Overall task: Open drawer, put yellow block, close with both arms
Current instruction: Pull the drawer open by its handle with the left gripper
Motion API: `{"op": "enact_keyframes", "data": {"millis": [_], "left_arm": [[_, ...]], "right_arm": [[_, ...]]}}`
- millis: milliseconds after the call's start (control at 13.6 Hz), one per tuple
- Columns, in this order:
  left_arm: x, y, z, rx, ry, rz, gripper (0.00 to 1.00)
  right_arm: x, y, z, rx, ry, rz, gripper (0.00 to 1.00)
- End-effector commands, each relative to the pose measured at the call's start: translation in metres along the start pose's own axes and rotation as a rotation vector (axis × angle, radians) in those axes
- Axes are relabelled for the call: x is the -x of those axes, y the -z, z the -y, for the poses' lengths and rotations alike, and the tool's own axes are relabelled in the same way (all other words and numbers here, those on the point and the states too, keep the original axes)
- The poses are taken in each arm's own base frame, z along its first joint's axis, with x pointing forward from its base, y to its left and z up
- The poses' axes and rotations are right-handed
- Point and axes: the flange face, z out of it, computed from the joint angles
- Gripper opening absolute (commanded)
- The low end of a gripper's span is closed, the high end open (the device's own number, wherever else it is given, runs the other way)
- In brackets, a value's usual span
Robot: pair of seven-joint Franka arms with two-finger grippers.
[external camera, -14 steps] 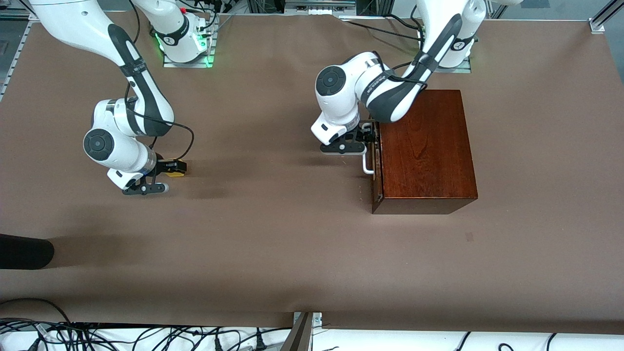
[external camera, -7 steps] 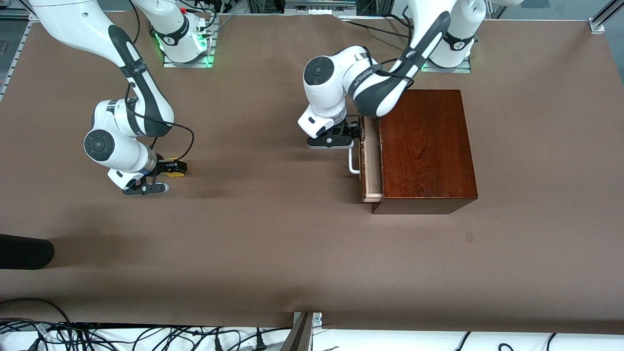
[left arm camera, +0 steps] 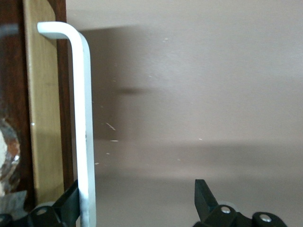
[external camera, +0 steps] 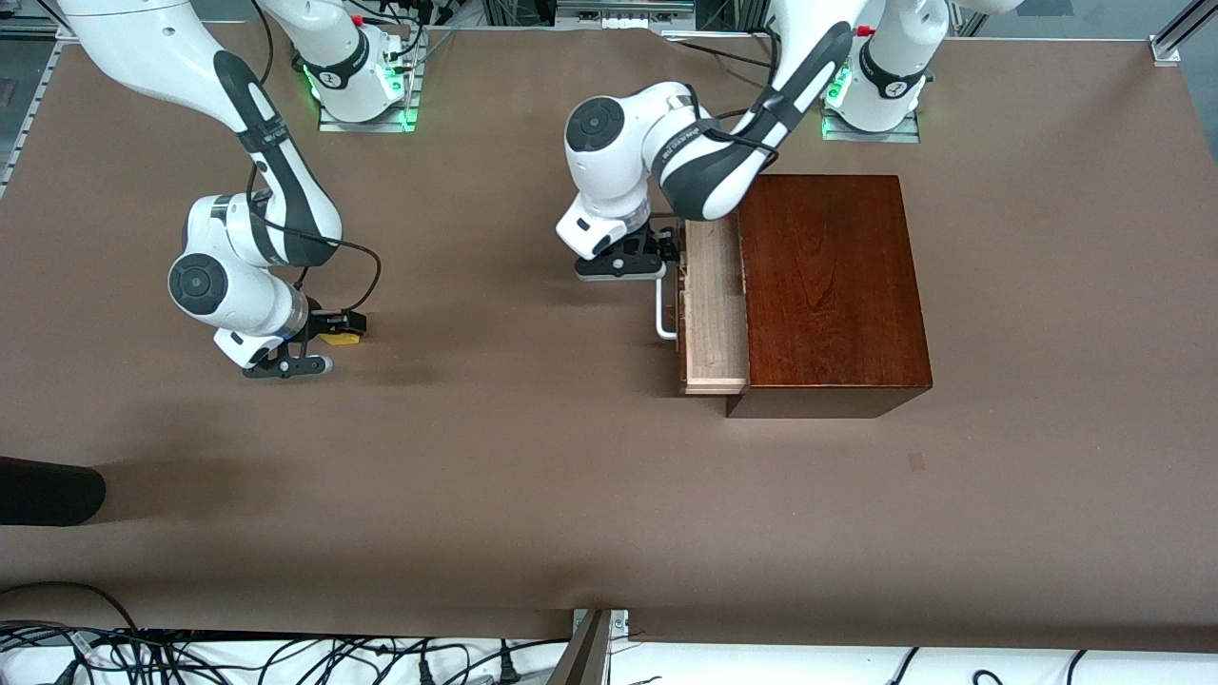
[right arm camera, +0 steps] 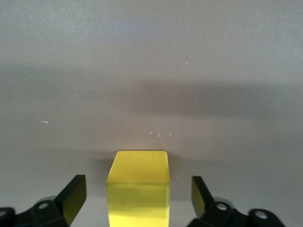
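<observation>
Drawer (external camera: 712,304) part-way out of the box (external camera: 830,285), pale tray showing, pulled toward the right arm's end of the tabletop (external camera: 571,495). Left pincer (external camera: 666,255) at the white handle (left arm camera: 84,127), fingers spread wide, one finger (left arm camera: 71,205) on the drawer side of the bar, the other out over the tabletop. Block (right arm camera: 138,187) sits on the tabletop toward the right arm's end, well apart from the box. Right pincer (right arm camera: 138,196) low around it, fingers wide, one each side, not touching.
</observation>
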Motion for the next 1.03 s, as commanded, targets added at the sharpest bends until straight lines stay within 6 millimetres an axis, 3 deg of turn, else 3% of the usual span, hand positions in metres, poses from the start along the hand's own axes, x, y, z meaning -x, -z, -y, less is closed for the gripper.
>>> {"op": "enact_keyframes", "data": {"millis": [0,74,221,442,664,959], "left_arm": [[0.004,0.008,-0.030,0.042,0.029,-0.002,1.00],[0.010,0.006,-0.036,0.041,0.026,-0.001,1.00],[0.010,0.008,-0.040,0.047,0.026,-0.005,1.00],[0.009,0.016,-0.039,0.048,0.013,-0.016,1.00],[0.004,0.036,-0.023,0.015,0.012,-0.019,1.00],[0.011,0.062,-0.009,-0.041,-0.007,-0.006,1.00]], "right_arm": [[0.002,-0.004,0.000,0.005,-0.004,0.000,0.60],[0.002,-0.005,0.000,0.005,-0.004,0.002,0.38],[0.002,-0.005,-0.001,0.005,-0.006,-0.001,0.18],[0.002,-0.006,0.000,0.006,-0.004,0.002,0.18],[-0.001,0.000,0.000,0.004,-0.004,-0.006,0.20],[-0.012,0.025,0.000,0.005,-0.005,-0.017,0.20]]}}
